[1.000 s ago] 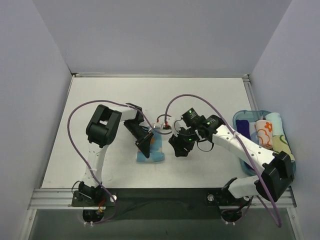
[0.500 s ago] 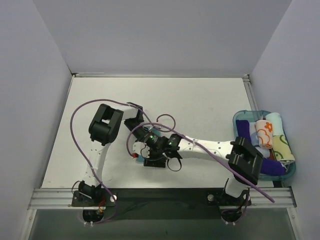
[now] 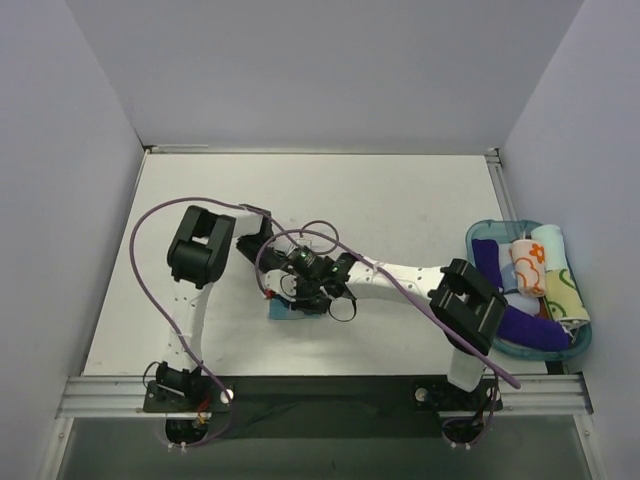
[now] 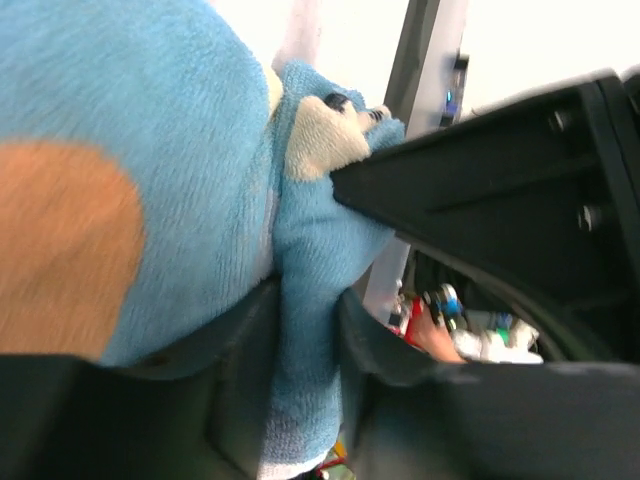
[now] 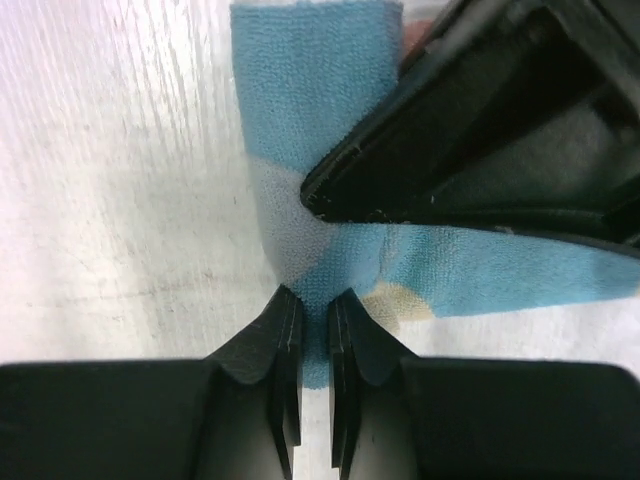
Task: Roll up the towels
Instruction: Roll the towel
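A light blue towel (image 4: 130, 150) with orange and yellow dots lies on the white table, mostly hidden under both grippers in the top view, where only a strip (image 3: 284, 313) shows. My left gripper (image 4: 308, 340) is partly open around a fold of it, cloth filling the gap between its fingers. My right gripper (image 5: 308, 300) is shut on the towel's near edge (image 5: 310, 80), close beside the left gripper's black finger (image 5: 470, 130). In the top view the two grippers (image 3: 272, 280) (image 3: 302, 296) meet over the towel. A white towel with orange prints (image 3: 528, 265) lies rolled in the tray.
A blue tray (image 3: 584, 342) at the right table edge holds several rolled cloths, among them purple ones (image 3: 530, 325). The right arm (image 3: 400, 280) stretches leftward across the table's near half. Purple cables (image 3: 150, 250) loop above both arms.
The right arm swung from the table's middle left to the blue towel, and its gripper closed on the towel's edge. The left gripper stayed at the towel, shifting slightly left.
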{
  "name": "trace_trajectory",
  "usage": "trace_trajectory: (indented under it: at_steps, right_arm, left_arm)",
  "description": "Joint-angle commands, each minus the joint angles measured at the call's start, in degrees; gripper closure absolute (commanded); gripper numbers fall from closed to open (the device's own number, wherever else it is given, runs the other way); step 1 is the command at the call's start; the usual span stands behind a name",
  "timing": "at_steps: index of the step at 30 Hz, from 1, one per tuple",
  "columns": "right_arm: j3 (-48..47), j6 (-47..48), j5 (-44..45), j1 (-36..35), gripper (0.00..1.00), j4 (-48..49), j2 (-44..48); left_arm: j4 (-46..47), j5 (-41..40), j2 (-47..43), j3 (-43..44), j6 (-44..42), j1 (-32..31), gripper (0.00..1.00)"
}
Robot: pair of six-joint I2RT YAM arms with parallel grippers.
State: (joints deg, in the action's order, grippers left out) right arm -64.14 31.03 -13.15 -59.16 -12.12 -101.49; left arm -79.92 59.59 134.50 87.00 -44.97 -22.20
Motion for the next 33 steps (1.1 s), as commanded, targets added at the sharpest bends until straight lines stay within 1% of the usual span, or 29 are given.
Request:
trace_trajectory:
  at_steps: [1,2,3,5,8,10,11,13,14,15,16,17,21,22,24,25,27,28,30,31,33]
  right_arm:
    - [-2.0,-2.6,-14.4,4.6,1.00,-11.7,-4.6]
    - [-2.7,-2.8,-16.1,5.9,1.00,-12.9,-5.1]
    - [-3.4,-2.9,-19.1,6.6,1.00,-14.8,-5.9]
    - [-4.3,-3.5,-21.9,8.2,1.00,-16.1,-6.9]
    - [-7.0,-4.6,-26.7,9.6,1.00,-19.4,-9.5]
    - [-8.5,-5.4,-28.9,10.7,1.00,-21.8,-12.0]
    - [-10.6,-5.4,-30.7,11.2,1.00,-23.0,-12.9]
    - [-13.1,-5.8,-32.7,12.2,1.00,-27.2,-16.4]
    - [-16.3,-6.1,-34.4,12.4,1.00,-28.8,-17.8]
    - [-17.7,-6.2,-35.3,13.2,1.00,-32.1,-20.6]
    - [-19.1,-6.7,-36.3,13.5,1.00,-33.1,-21.7]
    - [-20.7,-7.5,-38.2,14.0,1.00,-33.8,-22.7]
    - [-23.2,-8.7,-41.7,15.6,1.00,-35.9,-26.8]
    - [-23.7,-8.6,-42.1,15.9,1.00,-36.6,-27.6]
    - [-26.6,-7.9,-43.2,16.1,1.00,-39.7,-30.9]
    - [-28.3,-7.7,-43.3,16.3,1.00,-41.1,-32.4]
    - [-31.2,-7.3,-43.6,16.8,1.00,-45.4,-37.0]
    - [-33.4,-7.1,-44.5,17.0,1.00,-46.4,-38.1]
    - [-34.0,-7.6,-44.7,17.5,1.00,-46.9,-39.7]
    - [-34.3,-7.5,-44.5,17.8,1.00,-46.9,-40.1]
    - [-34.6,-7.6,-44.1,18.3,1.00,-47.0,-41.0]
  left_arm:
    - [13.6,-2.7,-5.0,-3.4,0.1,6.0,0.58]
    - [13.7,-1.9,-7.4,-3.9,0.3,7.1,0.50]
    - [13.7,-0.4,-8.5,-4.9,0.2,8.4,0.47]
    - [14.5,-0.3,-12.4,-6.0,0.1,11.6,0.43]
    - [19.8,-0.2,-19.0,-10.8,2.3,16.3,0.41]
    - [21.8,-0.6,-22.2,-13.9,2.3,18.3,0.41]
    - [22.3,-1.3,-25.4,-14.8,2.0,19.8,0.41]
    - [24.8,-3.9,-29.4,-19.0,1.3,21.0,0.41]
    - [26.1,-6.4,-34.0,-21.2,0.7,21.9,0.41]
    - [27.8,-7.6,-36.6,-23.3,0.5,23.5,0.41]
    - [30.0,-8.4,-41.3,-25.1,-0.1,24.1,0.41]
    - [31.1,-10.0,-43.5,-29.0,-1.3,25.3,0.41]
    - [33.6,-10.0,-54.1,-36.1,-5.6,25.4,0.40]
    - [34.4,-9.8,-58.3,-37.3,-6.4,24.8,0.38]
    - [35.8,-11.7,-62.5,-41.1,-8.6,22.7,0.35]
    - [37.8,-12.7,-66.0,-42.2,-8.8,17.9,0.35]
    - [39.6,-15.1,-69.0,-45.5,-10.0,13.2,0.33]
    - [42.3,-18.0,-71.5,-46.7,-10.0,8.4,0.32]
    - [47.2,-20.6,-73.5,-50.0,-9.8,4.1,0.29]
    - [48.9,-23.9,-74.9,-50.9,-9.8,-1.0,0.29]
    - [51.5,-26.4,-75.6,-52.4,-10.2,-5.9,0.27]
